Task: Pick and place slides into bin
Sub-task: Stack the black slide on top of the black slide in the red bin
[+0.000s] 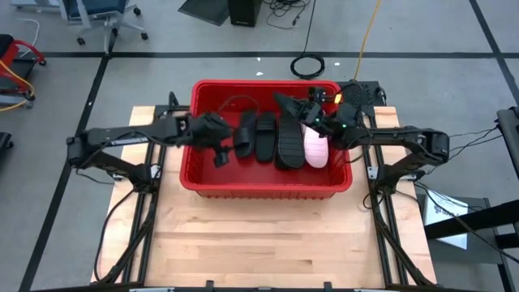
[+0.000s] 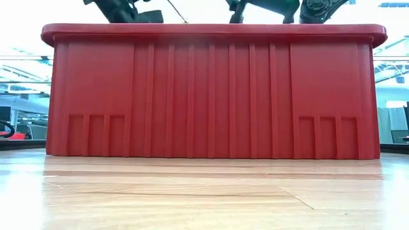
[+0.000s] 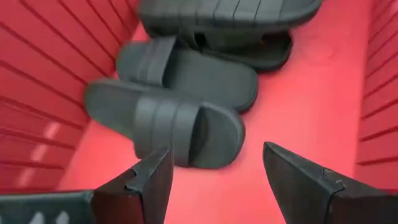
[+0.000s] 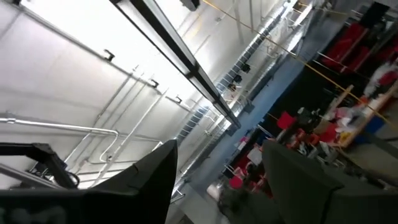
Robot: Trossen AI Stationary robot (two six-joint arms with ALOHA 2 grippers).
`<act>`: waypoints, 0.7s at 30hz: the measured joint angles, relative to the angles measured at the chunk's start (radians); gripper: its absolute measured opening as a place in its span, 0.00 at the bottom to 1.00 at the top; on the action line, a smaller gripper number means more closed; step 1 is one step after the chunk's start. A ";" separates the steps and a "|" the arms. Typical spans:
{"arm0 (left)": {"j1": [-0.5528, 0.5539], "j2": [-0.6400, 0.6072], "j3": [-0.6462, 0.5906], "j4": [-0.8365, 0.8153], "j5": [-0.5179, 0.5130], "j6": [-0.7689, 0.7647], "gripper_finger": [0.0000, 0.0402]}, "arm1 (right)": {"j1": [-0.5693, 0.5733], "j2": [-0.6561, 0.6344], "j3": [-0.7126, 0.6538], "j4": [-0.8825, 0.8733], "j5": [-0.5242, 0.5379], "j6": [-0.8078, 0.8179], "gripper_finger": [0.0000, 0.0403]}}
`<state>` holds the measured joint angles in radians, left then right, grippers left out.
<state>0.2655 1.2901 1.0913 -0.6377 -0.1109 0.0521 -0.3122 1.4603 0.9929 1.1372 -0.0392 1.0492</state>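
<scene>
The red bin (image 1: 195,174) stands mid-table; its near wall fills the low view (image 2: 211,89). Inside lie black slides (image 1: 265,136), one of them sole up (image 1: 290,144), and a pale pink slide (image 1: 316,148) at the right. My left gripper (image 1: 219,152) hangs open and empty over the bin's left part, just short of the nearest black slide (image 3: 168,121). My right gripper (image 1: 285,104) is over the bin's far right part, tipped upward, open and empty (image 4: 217,180); its wrist view shows the ceiling and the cluttered room.
The bin's walls (image 3: 37,93) close in around my left gripper. Bare red floor (image 3: 298,99) lies beside the black slides. Bare wooden table (image 1: 259,235) lies in front of the bin. Both arms' frames stand at the table's left and right edges.
</scene>
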 joint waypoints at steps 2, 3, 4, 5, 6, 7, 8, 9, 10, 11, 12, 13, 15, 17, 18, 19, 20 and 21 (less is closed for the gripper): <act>-0.011 0.026 -0.042 0.049 -0.008 -0.024 0.59 | 0.000 -0.016 0.000 -0.002 -0.005 -0.013 0.56; -0.015 0.034 -0.058 0.060 -0.011 -0.038 0.59 | -0.002 -0.025 0.000 -0.007 -0.013 -0.016 0.56; -0.023 0.043 -0.069 0.065 -0.013 -0.044 0.59 | -0.004 -0.033 0.000 -0.015 -0.018 -0.017 0.56; -0.031 0.058 -0.071 0.090 -0.027 -0.049 0.59 | -0.007 -0.039 0.000 -0.024 -0.020 -0.017 0.55; -0.037 0.074 -0.070 0.122 -0.049 -0.055 0.59 | -0.007 -0.047 0.000 -0.036 -0.025 -0.018 0.55; -0.041 0.087 -0.070 0.133 -0.070 -0.055 0.59 | -0.009 -0.052 0.000 -0.050 -0.038 -0.019 0.55; -0.041 0.101 -0.072 0.132 -0.089 -0.055 0.59 | -0.010 -0.056 0.000 -0.061 -0.045 -0.022 0.54; -0.042 0.117 -0.073 0.152 -0.109 -0.057 0.59 | -0.014 -0.061 0.000 -0.081 -0.049 -0.024 0.54; -0.044 0.132 -0.073 0.195 -0.120 -0.061 0.59 | -0.016 -0.065 0.000 -0.095 -0.063 -0.025 0.54; -0.043 0.146 -0.071 0.224 -0.125 -0.061 0.59 | -0.017 -0.067 0.000 -0.105 -0.069 -0.024 0.54; -0.043 0.159 -0.071 0.234 -0.126 -0.055 0.59 | -0.018 -0.068 0.000 -0.113 -0.070 -0.020 0.54; -0.044 0.176 -0.071 0.244 -0.127 -0.049 0.59 | -0.018 -0.069 0.000 -0.125 -0.070 -0.017 0.54; -0.045 0.213 -0.070 0.273 -0.134 -0.045 0.59 | -0.018 -0.068 0.000 -0.137 -0.070 -0.018 0.54; -0.044 0.249 -0.072 0.257 -0.152 -0.027 0.59 | -0.018 -0.068 0.000 -0.143 -0.070 -0.017 0.54; -0.044 0.266 -0.072 0.263 -0.167 -0.018 0.59 | -0.018 -0.069 0.000 -0.147 -0.071 -0.018 0.53; -0.044 0.279 -0.072 0.263 -0.188 -0.014 0.59 | -0.018 -0.069 0.000 -0.148 -0.071 -0.017 0.53; -0.044 0.292 -0.071 0.253 -0.205 -0.011 0.59 | -0.018 -0.069 0.000 -0.150 -0.071 -0.017 0.53; -0.044 0.305 -0.071 0.250 -0.219 -0.007 0.59 | -0.018 -0.069 0.000 -0.151 -0.071 -0.017 0.54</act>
<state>0.2218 1.5952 1.0199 -0.3882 -0.3300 0.0448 -0.3298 1.3918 0.9928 0.9867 -0.1102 1.0317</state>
